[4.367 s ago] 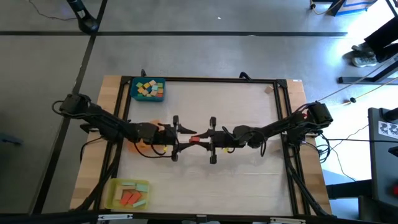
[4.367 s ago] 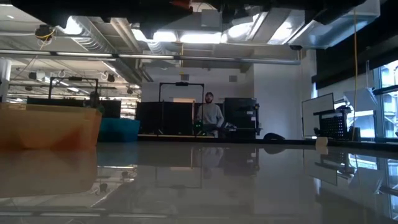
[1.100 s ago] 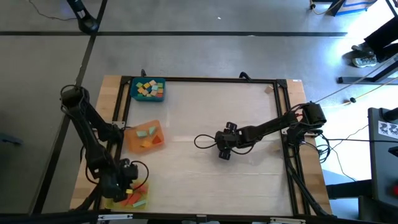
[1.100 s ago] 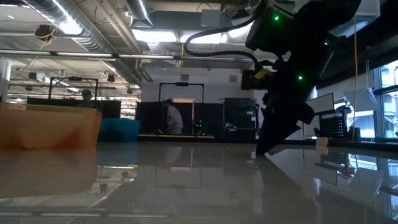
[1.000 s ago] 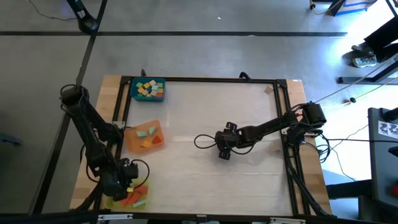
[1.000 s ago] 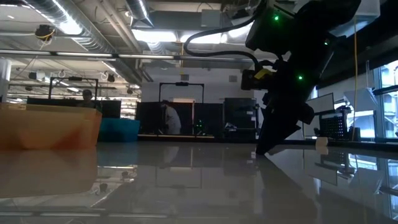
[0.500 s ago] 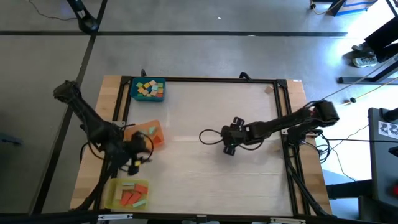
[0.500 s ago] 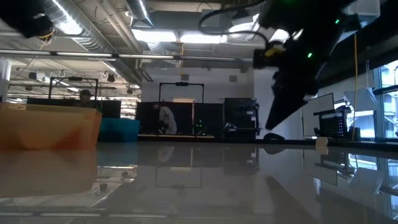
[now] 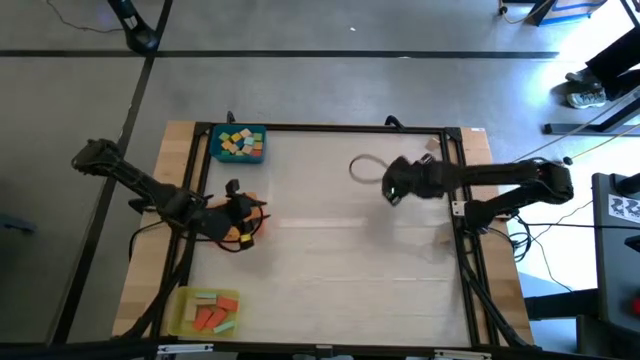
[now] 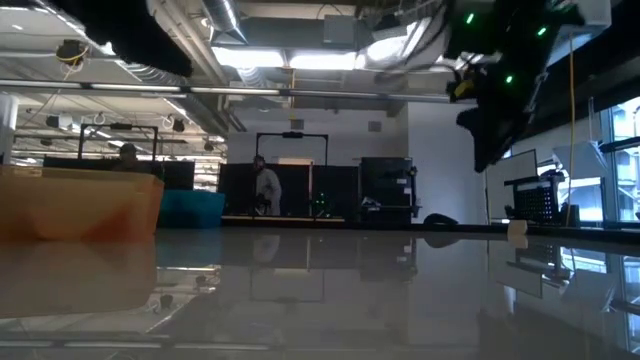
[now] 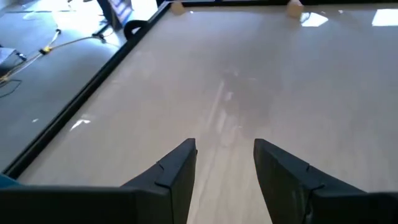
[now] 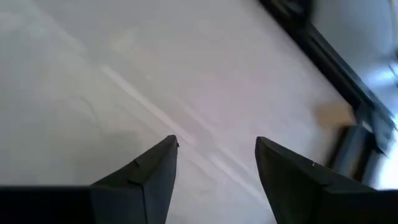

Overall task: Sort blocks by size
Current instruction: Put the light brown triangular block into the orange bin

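Both arms [image 9: 150, 190] matte black, jointed segments, black cable looped off right arm [image 9: 480, 180]. Fingers [image 11: 177, 171] dark, wedge-shaped. Green LEDs [image 10: 505, 80] on right arm.

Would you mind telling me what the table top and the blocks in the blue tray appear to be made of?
Table top: pale wood or laminate, seemingly glossy, since it mirrors the room in the low view. Blocks in the blue tray: likely painted wood, flat solid colours; too small to confirm.
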You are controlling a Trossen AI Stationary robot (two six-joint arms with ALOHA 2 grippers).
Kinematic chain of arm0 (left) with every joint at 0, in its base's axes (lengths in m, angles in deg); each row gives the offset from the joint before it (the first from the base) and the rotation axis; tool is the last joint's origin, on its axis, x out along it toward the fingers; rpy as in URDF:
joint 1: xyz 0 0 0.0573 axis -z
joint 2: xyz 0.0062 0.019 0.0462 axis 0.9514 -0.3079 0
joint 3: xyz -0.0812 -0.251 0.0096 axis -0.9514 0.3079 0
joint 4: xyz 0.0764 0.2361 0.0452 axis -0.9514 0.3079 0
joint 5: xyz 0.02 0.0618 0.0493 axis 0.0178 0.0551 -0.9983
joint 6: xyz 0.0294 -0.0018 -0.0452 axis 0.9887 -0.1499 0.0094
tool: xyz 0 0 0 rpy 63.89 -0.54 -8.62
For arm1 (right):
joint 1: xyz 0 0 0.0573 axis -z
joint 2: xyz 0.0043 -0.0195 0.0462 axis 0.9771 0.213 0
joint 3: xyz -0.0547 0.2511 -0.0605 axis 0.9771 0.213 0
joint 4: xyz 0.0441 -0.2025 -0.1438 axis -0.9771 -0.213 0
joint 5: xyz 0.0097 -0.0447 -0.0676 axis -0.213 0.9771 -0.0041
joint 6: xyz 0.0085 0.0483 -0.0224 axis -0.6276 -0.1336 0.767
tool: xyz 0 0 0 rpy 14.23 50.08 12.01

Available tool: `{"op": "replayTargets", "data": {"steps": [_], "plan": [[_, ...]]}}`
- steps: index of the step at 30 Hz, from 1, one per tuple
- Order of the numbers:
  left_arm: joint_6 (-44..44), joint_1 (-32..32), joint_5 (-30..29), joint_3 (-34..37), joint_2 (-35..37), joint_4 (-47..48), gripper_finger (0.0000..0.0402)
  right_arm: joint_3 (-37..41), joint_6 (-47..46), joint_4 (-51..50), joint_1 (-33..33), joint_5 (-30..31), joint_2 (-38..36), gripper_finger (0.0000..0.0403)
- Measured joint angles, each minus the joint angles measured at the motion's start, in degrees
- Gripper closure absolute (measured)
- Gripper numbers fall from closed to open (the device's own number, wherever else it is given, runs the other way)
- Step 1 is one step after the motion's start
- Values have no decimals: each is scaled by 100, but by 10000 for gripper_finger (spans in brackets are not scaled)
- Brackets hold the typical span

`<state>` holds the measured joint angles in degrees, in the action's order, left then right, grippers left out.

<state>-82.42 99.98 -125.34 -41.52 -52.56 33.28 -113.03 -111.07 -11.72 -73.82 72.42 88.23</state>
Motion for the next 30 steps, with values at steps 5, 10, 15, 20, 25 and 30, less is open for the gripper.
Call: {"op": "replayTargets", "data": {"steps": [5, 10, 15, 20, 25, 30], "plan": [[126, -292, 6, 273, -7, -431, 251, 0, 78, -87, 1406, 9, 22, 187], [125, -375, 7, 367, -7, -526, 251, 0, 707, 427, 2941, 64, 219, 191], [126, -373, 9, 465, -7, -672, 251, 0, 1357, 1278, 4374, -598, 694, 225], [125, -373, 9, 552, -1, -685, 251, 0, 1668, 1930, 5240, -853, 1339, 259], [211, -375, 9, 588, -6, -695, 251, -319, 1301, 2100, 5271, -520, 1745, 294], [442, -375, 11, 586, -7, -934, 251, -544, 1186, 1987, 5371, -314, 2114, 337]]}}
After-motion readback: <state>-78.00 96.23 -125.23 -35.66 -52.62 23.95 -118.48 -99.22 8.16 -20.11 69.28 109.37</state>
